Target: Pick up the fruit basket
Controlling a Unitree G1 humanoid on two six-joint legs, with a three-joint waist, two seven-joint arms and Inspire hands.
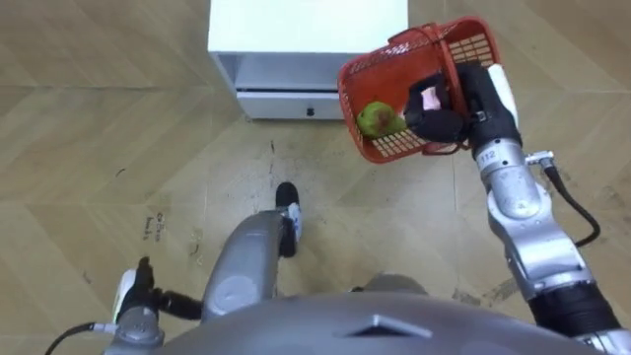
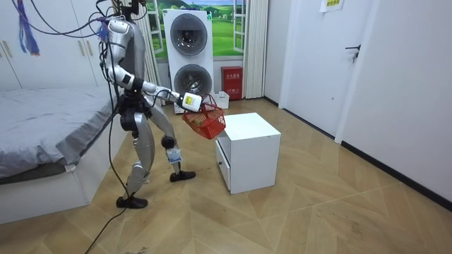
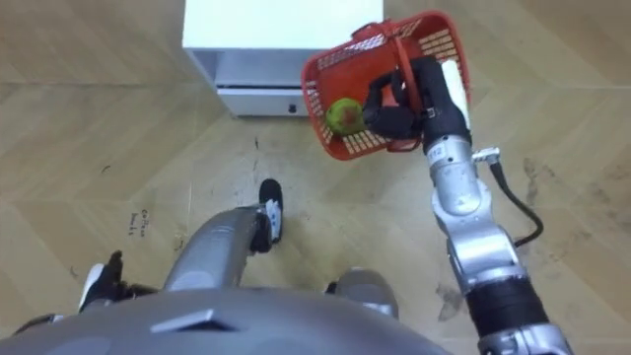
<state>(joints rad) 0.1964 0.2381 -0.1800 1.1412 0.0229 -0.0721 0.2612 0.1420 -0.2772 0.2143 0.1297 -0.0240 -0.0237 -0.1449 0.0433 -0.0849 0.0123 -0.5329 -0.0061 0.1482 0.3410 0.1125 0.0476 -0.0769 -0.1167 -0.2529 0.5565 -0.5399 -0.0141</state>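
Surroundings: a white cabinet (image 1: 306,30) stood just ahead and to the left of the right robot hand (image 1: 444,110), its drawer front facing the robot; wooden floor (image 1: 99,118) lay below; a bed (image 2: 42,120) stood behind the robot
Basket: the red basket (image 1: 468,44) hung tilted in the air, held in the right robot hand beside the cabinet's near corner; a green fruit (image 1: 376,119) lay inside, just left of the fingers
Right arm: stretched forward; fingers curled round the basket's handle
Left robot hand (image 1: 133,301): low at the robot's left side; open and empty
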